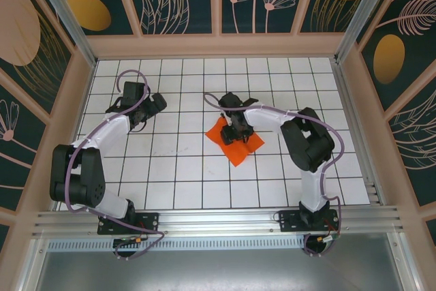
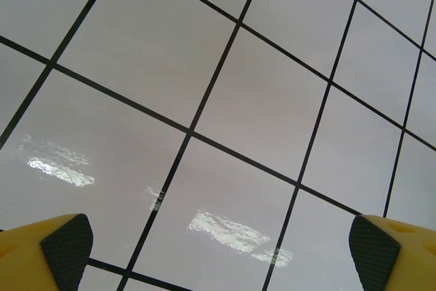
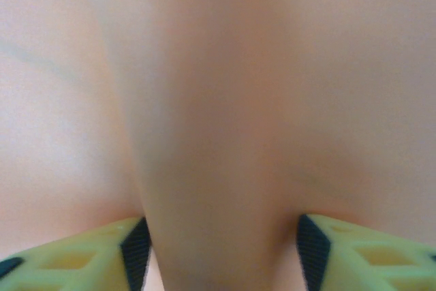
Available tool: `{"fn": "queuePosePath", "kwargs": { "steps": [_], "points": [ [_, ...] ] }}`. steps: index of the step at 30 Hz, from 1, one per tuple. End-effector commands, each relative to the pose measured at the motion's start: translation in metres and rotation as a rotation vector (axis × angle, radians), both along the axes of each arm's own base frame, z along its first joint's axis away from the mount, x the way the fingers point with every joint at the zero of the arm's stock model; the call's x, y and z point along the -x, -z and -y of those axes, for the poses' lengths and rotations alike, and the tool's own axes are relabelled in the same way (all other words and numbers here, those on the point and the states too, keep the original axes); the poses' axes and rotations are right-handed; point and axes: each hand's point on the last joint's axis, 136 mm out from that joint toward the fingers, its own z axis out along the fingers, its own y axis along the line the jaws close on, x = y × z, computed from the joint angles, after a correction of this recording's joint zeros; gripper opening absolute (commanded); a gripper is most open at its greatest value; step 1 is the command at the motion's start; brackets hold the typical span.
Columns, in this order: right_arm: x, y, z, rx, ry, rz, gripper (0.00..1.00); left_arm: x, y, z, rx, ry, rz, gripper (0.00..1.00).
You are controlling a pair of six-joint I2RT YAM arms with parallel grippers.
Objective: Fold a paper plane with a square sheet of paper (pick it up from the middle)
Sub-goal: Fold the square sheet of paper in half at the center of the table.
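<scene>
The square sheet of paper (image 1: 240, 150) is bright orange and lies on the white grid table near the middle, turned like a diamond. My right gripper (image 1: 239, 132) presses down on its centre. In the right wrist view the paper (image 3: 225, 100) bulges up as a blurred orange ridge between my right gripper's (image 3: 221, 253) black pads (image 3: 136, 247), touching both. My left gripper (image 1: 151, 110) hovers over bare tiles at the left, apart from the paper. It is wide open in the left wrist view (image 2: 218, 250), with nothing between its yellow fingers.
The white gridded table (image 1: 177, 161) is boxed in by patterned walls with wooden frames (image 1: 218, 44). An aluminium rail (image 1: 218, 221) runs along the near edge where both arm bases are bolted.
</scene>
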Motion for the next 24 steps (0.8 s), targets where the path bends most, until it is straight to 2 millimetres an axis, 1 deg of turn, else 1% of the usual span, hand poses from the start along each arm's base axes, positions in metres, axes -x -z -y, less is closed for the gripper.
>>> {"fn": "queuePosePath", "kwargs": {
  "steps": [1,3,4,6,8,10,11,12,13,17,18,19,21,24],
  "points": [
    [0.013,-0.012,-0.023,-0.163,0.034,-0.063,0.48,-0.004,0.0,0.006,0.032,0.014,0.01,0.99],
    [0.013,-0.034,-0.042,-0.31,0.056,-0.077,0.35,-0.005,-0.001,0.013,0.057,0.051,0.026,0.97],
    [0.015,-0.043,-0.05,-0.385,0.056,-0.095,0.32,-0.005,-0.002,0.016,0.069,0.063,0.032,0.97],
    [0.021,-0.067,-0.067,-0.566,0.054,-0.142,0.31,-0.005,-0.003,0.021,0.089,0.083,0.042,0.96],
    [0.025,-0.089,-0.077,-0.72,0.049,-0.178,0.31,-0.005,-0.003,0.023,0.106,0.085,0.045,0.96],
    [0.025,-0.105,-0.079,-0.832,0.053,-0.197,0.31,-0.004,-0.005,0.028,0.137,0.099,0.057,0.97],
    [0.024,-0.108,-0.077,-0.869,0.069,-0.208,0.31,-0.004,-0.006,0.031,0.156,0.107,0.062,0.97],
    [0.021,-0.108,-0.074,-0.887,0.091,-0.216,0.32,-0.004,-0.007,0.035,0.174,0.116,0.068,0.97],
    [0.019,-0.103,-0.07,-0.888,0.121,-0.226,0.33,-0.004,-0.007,0.038,0.196,0.127,0.074,0.97],
    [0.017,-0.07,-0.058,-0.812,0.21,-0.246,0.35,-0.002,-0.008,0.055,0.304,0.165,0.094,0.96],
    [0.007,-0.065,-0.047,-0.802,0.252,-0.232,0.35,-0.001,-0.006,0.058,0.323,0.168,0.094,0.96],
    [0.003,-0.058,-0.042,-0.784,0.278,-0.227,0.36,0.001,-0.005,0.061,0.348,0.175,0.094,0.96],
    [-0.002,-0.047,-0.032,-0.732,0.319,-0.202,0.39,0.004,-0.003,0.068,0.397,0.187,0.094,0.96],
    [-0.009,-0.035,-0.018,-0.649,0.366,-0.143,0.49,0.01,-0.001,0.078,0.47,0.213,0.094,0.95]
  ]
}}
